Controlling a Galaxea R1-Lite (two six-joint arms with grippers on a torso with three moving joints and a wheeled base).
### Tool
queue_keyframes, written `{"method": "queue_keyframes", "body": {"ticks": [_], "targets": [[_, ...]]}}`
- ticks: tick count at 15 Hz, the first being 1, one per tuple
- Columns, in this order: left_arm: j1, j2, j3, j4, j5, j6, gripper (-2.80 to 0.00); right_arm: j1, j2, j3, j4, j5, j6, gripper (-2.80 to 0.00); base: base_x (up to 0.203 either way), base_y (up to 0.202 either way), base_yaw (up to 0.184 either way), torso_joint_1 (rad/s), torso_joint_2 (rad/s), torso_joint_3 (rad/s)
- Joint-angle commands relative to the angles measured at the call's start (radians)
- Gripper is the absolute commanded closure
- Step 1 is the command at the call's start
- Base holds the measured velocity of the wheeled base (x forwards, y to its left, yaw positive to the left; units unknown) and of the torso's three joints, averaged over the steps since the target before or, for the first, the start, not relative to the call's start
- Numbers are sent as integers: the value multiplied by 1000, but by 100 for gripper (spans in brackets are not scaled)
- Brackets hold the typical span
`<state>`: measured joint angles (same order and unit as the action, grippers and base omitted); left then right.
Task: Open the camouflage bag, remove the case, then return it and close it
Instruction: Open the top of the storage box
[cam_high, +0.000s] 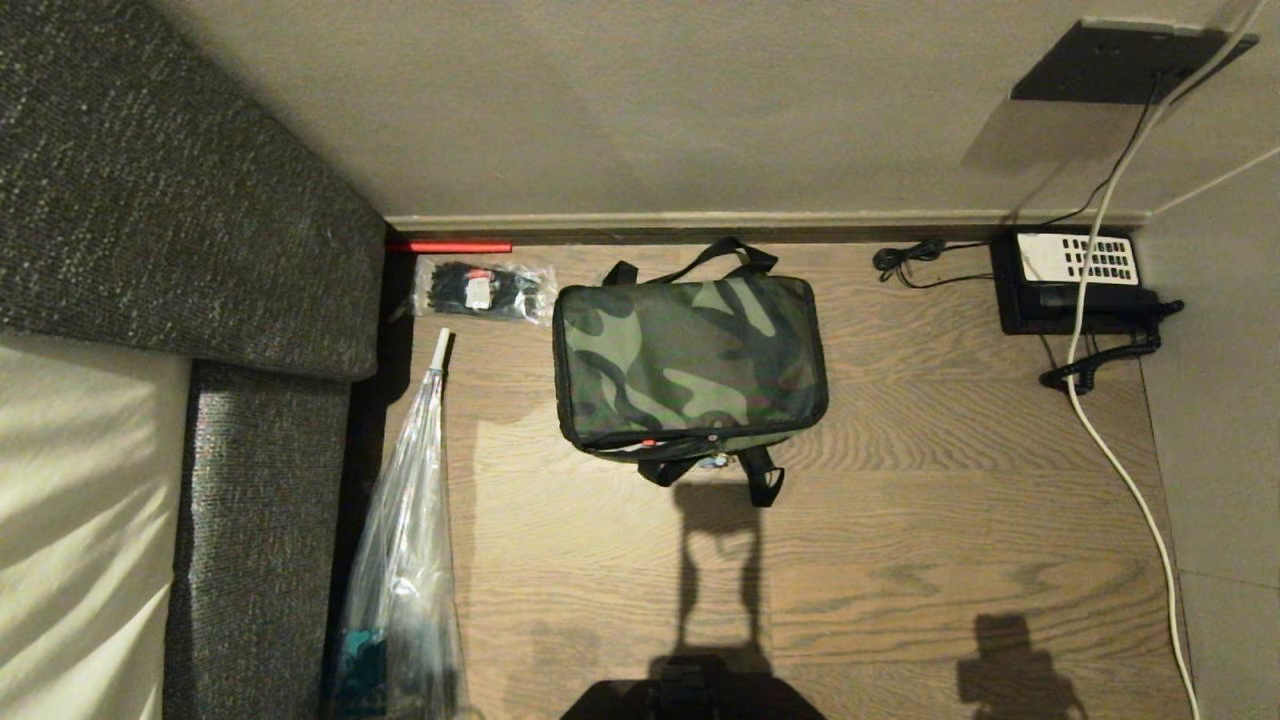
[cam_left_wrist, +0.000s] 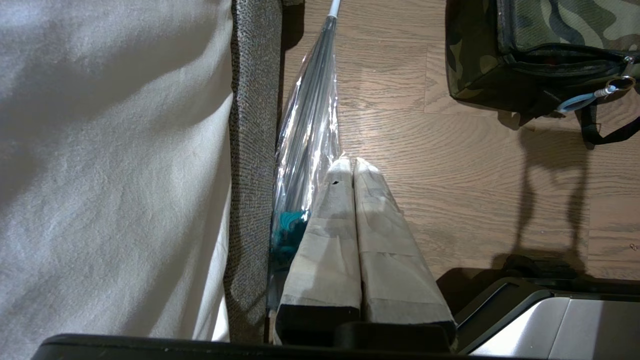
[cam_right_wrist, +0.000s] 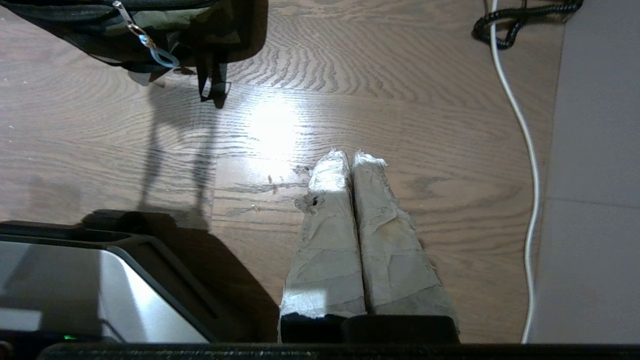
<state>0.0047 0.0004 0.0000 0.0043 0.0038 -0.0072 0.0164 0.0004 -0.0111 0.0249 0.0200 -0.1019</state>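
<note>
The camouflage bag (cam_high: 690, 365) stands zipped shut on the wooden floor near the wall, with black straps at its far and near ends. A corner of the bag (cam_left_wrist: 530, 45) shows in the left wrist view, with a ring pull and a pale blue loop on its zip. The right wrist view catches its near edge (cam_right_wrist: 150, 30). The case is hidden. My left gripper (cam_left_wrist: 351, 162) hangs shut and empty above the floor beside the sofa. My right gripper (cam_right_wrist: 352, 155) is shut and empty over bare floor, well short of the bag. Neither arm shows in the head view.
A grey sofa (cam_high: 180, 230) with a pale cushion fills the left. A folded umbrella in a clear sleeve (cam_high: 405, 560) lies along it. A clear packet of black items (cam_high: 485, 288) lies by the wall. A black telephone (cam_high: 1075, 280) and a white cable (cam_high: 1110, 440) are at the right.
</note>
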Motion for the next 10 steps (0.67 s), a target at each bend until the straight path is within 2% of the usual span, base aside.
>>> {"method": "queue_keyframes", "body": {"ticks": [1, 2, 3, 5, 7, 10], "targets": [[0, -2, 2, -1, 1, 0, 0, 0, -3, -13, -26, -3, 21, 0, 0, 0, 0, 0, 0, 0], [0, -2, 2, -1, 1, 1, 0, 0, -3, -66, -9, 1, 44, 0, 0, 0, 0, 0, 0, 0], [0, -2, 2, -1, 1, 1, 0, 0, -3, -160, 76, 17, 68, 0, 0, 0, 0, 0, 0, 0], [0, -2, 2, -1, 1, 1, 0, 0, -2, -466, 382, 90, 106, 0, 0, 0, 0, 0, 0, 0], [1, -2, 3, -1, 0, 1, 0, 0, 7, -706, 585, 159, 151, 0, 0, 0, 0, 0, 0, 0], [1, -2, 2, -1, 1, 1, 0, 7, 215, -812, 696, 230, 298, 0, 0, 0, 0, 0, 0, 0]]}}
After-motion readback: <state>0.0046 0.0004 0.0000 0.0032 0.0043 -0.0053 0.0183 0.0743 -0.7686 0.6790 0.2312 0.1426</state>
